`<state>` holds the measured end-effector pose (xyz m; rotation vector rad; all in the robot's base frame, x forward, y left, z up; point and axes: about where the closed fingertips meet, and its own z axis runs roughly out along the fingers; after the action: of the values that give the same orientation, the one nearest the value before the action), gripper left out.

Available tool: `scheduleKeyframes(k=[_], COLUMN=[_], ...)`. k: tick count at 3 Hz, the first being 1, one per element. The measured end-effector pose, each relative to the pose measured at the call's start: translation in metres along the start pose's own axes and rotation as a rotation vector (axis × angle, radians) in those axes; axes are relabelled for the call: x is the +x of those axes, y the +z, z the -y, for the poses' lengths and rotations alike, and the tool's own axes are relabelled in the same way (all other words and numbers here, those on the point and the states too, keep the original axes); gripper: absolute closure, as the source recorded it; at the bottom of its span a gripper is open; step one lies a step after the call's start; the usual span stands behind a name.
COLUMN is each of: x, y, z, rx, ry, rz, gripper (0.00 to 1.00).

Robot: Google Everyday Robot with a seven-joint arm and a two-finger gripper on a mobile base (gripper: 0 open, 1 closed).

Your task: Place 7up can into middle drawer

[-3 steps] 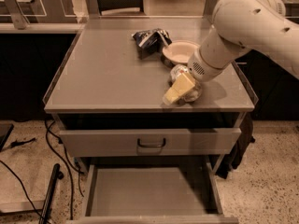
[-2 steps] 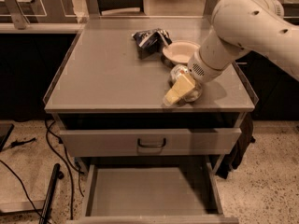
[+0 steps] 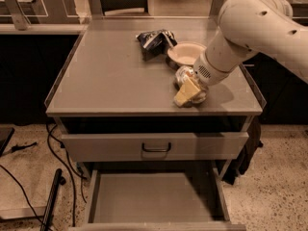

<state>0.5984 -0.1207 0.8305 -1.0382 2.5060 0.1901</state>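
At the front right of the grey metal bench (image 3: pixel 110 76), the cream-coloured gripper (image 3: pixel 188 93) of the white arm (image 3: pixel 250 28) rests over the small aluminium 7up can (image 3: pixel 184 76). Whether it is clamped on the can cannot be told. Just behind are a round cream bowl (image 3: pixel 185 53) and a dark blue-and-silver snack bag (image 3: pixel 153 40). Below a shut grey drawer front with black handle (image 3: pixel 156 147), the wide grey middle drawer (image 3: pixel 154 198) stands pulled out. Speckled flooring (image 3: pixel 274 177) carries black cables (image 3: pixel 29 186).
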Motion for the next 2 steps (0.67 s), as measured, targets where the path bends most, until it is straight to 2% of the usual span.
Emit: scheduleKeyframes(k=[2], x=[0.0], y=[0.0], z=[0.0], rx=[0.0], ry=[0.0], rz=[0.0], gripper=[0.84])
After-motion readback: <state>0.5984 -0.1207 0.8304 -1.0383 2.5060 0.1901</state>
